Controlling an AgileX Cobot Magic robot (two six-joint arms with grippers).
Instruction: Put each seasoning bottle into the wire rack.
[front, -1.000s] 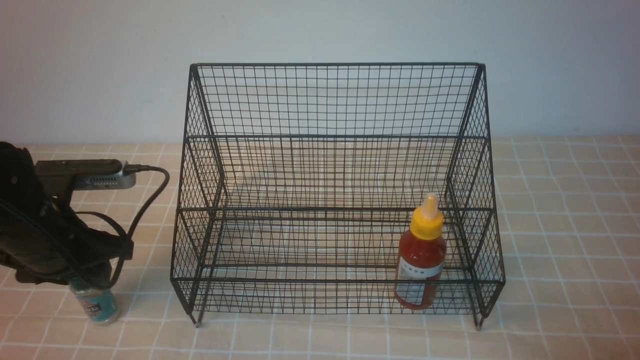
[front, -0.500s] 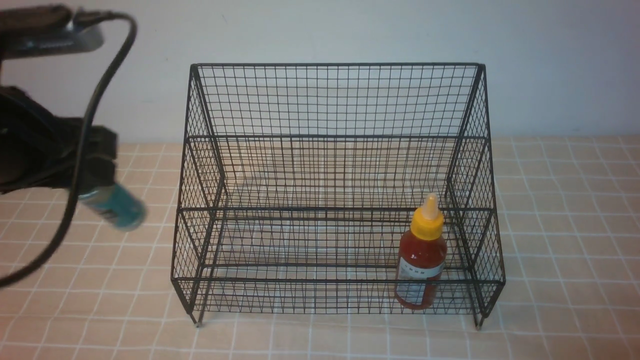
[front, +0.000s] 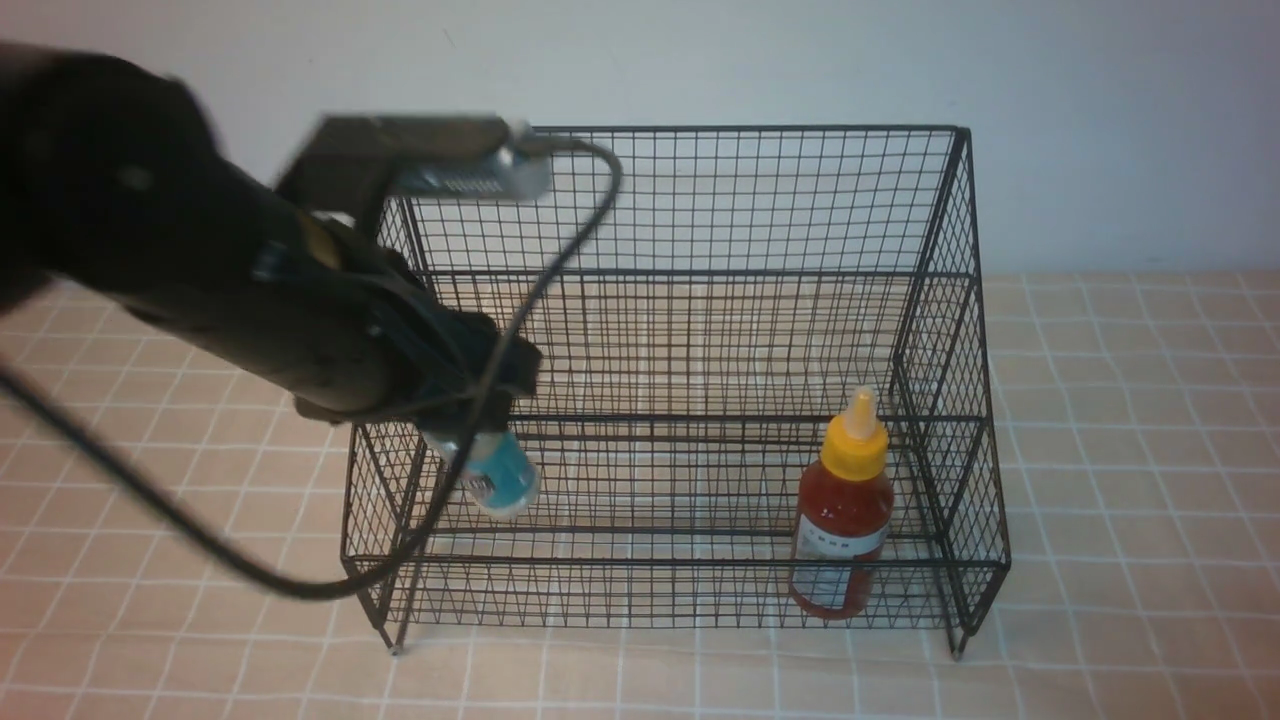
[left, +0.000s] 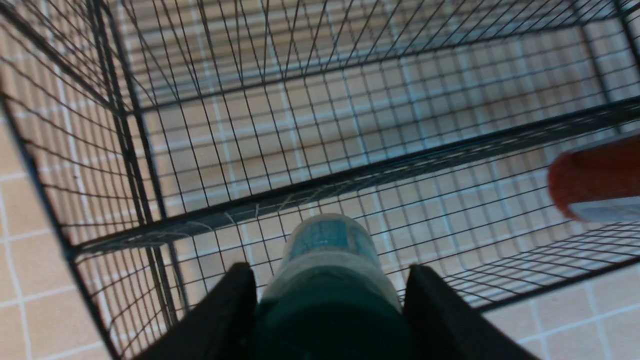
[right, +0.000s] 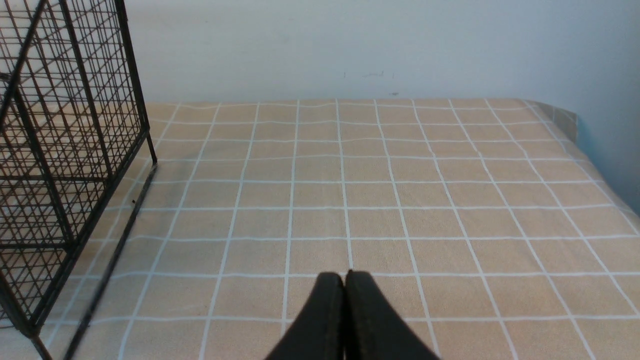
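Observation:
My left gripper (front: 470, 425) is shut on the short shaker jar (front: 497, 477) with the dark green cap and teal label, holding it by the cap. The jar hangs tilted, in the air, over the left end of the black wire rack (front: 660, 270), above its lowest tier. In the left wrist view the jar (left: 327, 250) sits between the two black fingers (left: 227, 305), pointing down into the rack (left: 320, 185). The red sauce bottle (front: 843, 510) with the yellow nozzle stands upright on the rack's lowest tier at the right; its red body (left: 595, 180) shows at the edge of the left wrist view. My right gripper (right: 344, 274) is shut and empty, over the tablecloth to the right of the rack (right: 60, 165).
A beige checked tablecloth (front: 1130, 480) covers the table. A white wall stands close behind the rack. The left arm's black cable (front: 250, 580) loops down in front of the rack's left corner. The table's right edge (right: 595, 165) shows in the right wrist view.
My left arm has lifted the shaker jar off the table left of the rack and carried it rightward and over the rack's left end. The red bottle and right gripper have not moved.

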